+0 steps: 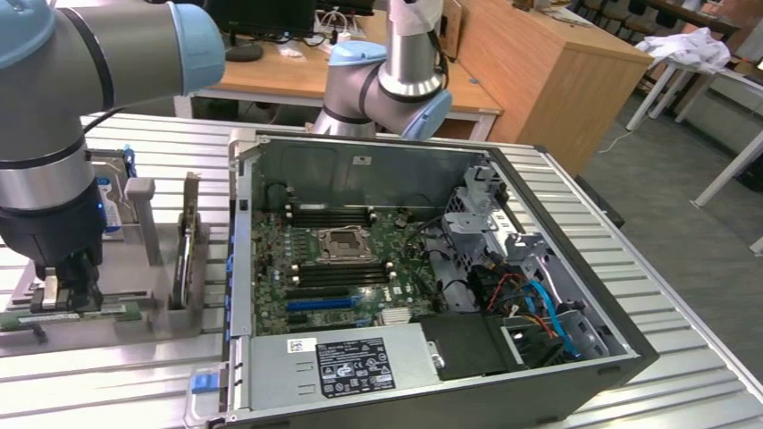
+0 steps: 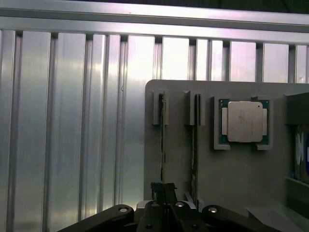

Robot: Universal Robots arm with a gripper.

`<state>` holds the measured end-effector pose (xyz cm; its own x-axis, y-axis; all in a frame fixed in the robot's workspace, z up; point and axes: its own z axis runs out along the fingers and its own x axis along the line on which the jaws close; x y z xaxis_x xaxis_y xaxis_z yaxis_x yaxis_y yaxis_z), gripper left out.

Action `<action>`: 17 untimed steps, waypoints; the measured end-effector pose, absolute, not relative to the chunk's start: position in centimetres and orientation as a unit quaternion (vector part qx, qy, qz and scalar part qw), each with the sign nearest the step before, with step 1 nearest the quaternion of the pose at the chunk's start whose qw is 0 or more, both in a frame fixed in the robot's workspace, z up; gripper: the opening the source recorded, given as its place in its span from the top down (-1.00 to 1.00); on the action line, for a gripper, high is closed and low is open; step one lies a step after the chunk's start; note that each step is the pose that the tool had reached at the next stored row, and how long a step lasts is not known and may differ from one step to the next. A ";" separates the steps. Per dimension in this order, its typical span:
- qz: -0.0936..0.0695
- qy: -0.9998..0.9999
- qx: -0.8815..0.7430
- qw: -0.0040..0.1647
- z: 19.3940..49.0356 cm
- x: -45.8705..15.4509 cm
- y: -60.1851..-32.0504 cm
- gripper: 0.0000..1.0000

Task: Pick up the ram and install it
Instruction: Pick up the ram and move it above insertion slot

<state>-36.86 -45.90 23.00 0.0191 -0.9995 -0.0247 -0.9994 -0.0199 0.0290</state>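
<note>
— At the edge slot of the holder [image 2: 241, 183]: ram [image 2: 162, 135] lifted yet?
— No. It stands in its slot; the gripper [image 2: 164, 187] is shut, apparently pinching its edge. Fitting to the board [image 1: 298, 268] is left.

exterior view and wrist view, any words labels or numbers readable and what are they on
Black label on the power supply: print too blurred to read.
White sticker beside it: too small to read.
Processor chip: faint marks, unreadable.
Nothing can be quoted.
</note>
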 end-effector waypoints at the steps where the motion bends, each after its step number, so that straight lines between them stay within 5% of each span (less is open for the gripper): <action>1: -0.019 -0.700 0.714 0.001 23.1 -36.9 -45.9 0.77; 17: -0.024 -0.700 0.714 -0.003 24.8 -36.8 -45.9 0.77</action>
